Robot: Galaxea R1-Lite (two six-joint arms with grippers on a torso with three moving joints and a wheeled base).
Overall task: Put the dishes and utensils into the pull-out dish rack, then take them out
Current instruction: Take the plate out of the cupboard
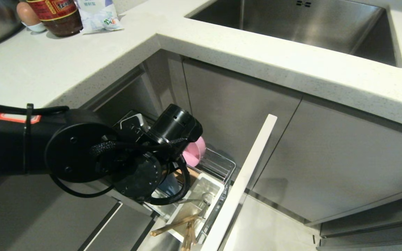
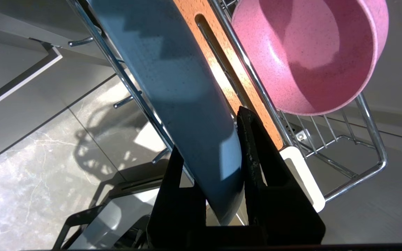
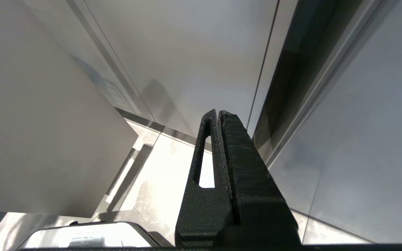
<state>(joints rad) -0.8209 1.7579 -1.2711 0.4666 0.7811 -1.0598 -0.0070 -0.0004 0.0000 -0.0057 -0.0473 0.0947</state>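
Left wrist view: blue plate (image 2: 187, 104) stands on edge in the pull-out dish rack (image 2: 372, 139), btwn the chrome wire side and the slotted wooden strip (image 2: 222, 69). Left gripper (image 2: 215, 139) has its jaws narrowed onto the plate's rim, one finger each side, both touching it. Pink bowl (image 2: 312, 52) sits tilted on the wire just beside the strip, opening toward the camera. White caddy (image 2: 302, 174) corner shows next to the far finger. Head view: left arm reaches down into the rack below the countertop (image 1: 222, 52); chopsticks (image 1: 176, 225) and metal cutlery lie in the caddy, near the white front panel (image 1: 243, 184). Sink (image 1: 291, 21) set in the counter above. Right gripper (image 3: 218, 120): jaws pressed together, holding nothing, by cabinet fronts, well apart from the rack.
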